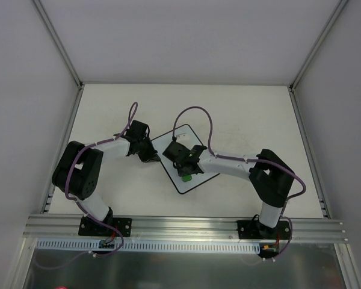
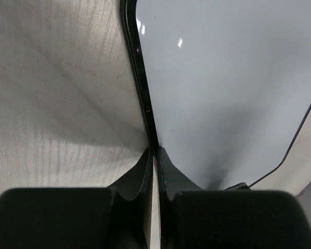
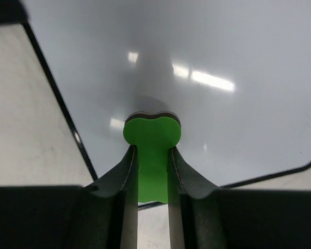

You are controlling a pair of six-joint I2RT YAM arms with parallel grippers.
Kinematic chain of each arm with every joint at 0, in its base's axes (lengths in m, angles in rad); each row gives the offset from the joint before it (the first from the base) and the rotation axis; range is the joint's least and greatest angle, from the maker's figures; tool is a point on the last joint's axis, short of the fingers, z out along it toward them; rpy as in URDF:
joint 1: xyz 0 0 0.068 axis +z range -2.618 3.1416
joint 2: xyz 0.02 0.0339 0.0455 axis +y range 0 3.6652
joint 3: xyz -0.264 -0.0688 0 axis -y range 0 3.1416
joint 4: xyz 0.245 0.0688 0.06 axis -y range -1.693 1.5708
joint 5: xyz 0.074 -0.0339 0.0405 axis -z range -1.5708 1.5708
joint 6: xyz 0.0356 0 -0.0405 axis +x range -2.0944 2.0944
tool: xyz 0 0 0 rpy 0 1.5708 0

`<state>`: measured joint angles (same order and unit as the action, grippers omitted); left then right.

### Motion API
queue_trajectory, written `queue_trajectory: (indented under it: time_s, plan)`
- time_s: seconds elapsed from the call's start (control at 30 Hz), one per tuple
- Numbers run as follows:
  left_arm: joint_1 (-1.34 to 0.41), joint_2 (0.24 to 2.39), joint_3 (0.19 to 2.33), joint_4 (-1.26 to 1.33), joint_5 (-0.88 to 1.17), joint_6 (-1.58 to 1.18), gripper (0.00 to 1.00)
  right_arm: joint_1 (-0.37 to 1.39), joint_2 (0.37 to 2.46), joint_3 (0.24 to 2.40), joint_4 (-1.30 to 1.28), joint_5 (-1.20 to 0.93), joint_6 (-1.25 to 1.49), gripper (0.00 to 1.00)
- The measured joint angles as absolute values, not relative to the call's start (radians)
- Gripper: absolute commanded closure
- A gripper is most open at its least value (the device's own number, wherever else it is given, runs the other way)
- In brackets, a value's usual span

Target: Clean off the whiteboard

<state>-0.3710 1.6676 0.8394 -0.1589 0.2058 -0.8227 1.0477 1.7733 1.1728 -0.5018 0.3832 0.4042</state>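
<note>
Green foam shows between the fingers of the right end effector point(image 3: 153, 150): a bone-shaped eraser point(image 3: 152, 135) is clamped there, its rounded head sticking out past the fingertips and its dark underside pressed onto the whiteboard point(image 3: 197, 62). The glossy white surface spreads ahead of this end effector and to both sides of it. It shows bare and bright with reflected light in the right wrist view. The board's left edge runs just left of the fingers, with the pale table point(image 3: 36, 129) beyond.

From above, the right end effector point(image 1: 183, 165) sits over the middle of the whiteboard point(image 1: 198, 178), which lies flat on the table point(image 1: 240, 114), turned like a diamond. The eraser point(image 1: 186, 177) peeks out on the near side of the end effector.

The left end effector point(image 2: 154, 151) is closed, fingers pinching the whiteboard's thin black edge. Its tips meet right at the black border point(image 2: 142, 88) of the whiteboard point(image 2: 223, 93), which stretches ahead and to its right; bare table point(image 2: 57, 104) lies to its left. From above, this left end effector point(image 1: 149, 153) sits at the board's left edge, close to the right one.
</note>
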Motion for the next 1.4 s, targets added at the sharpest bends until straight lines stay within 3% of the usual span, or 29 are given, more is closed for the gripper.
queue_trajectory:
  time_s: [0.4,0.77,1.0,1.4]
  plan:
    - [-0.371,1.668,0.839,-0.159,0.206,-0.822,1.00,1.039,1.903,1.269,-0.451,0.352,0.392,1.00]
    - [-0.371,1.666,0.834,-0.152,0.207,-0.822,1.00,0.807,1.657,0.960,-0.380,0.320,0.457,1.00]
    - [-0.371,1.666,0.831,-0.145,0.212,-0.822,1.00,0.606,1.578,0.884,-0.377,0.287,0.451,1.00]
    - [-0.371,1.658,0.828,-0.147,0.212,-0.821,1.00,0.437,1.346,0.757,-0.509,0.341,0.379,1.00]
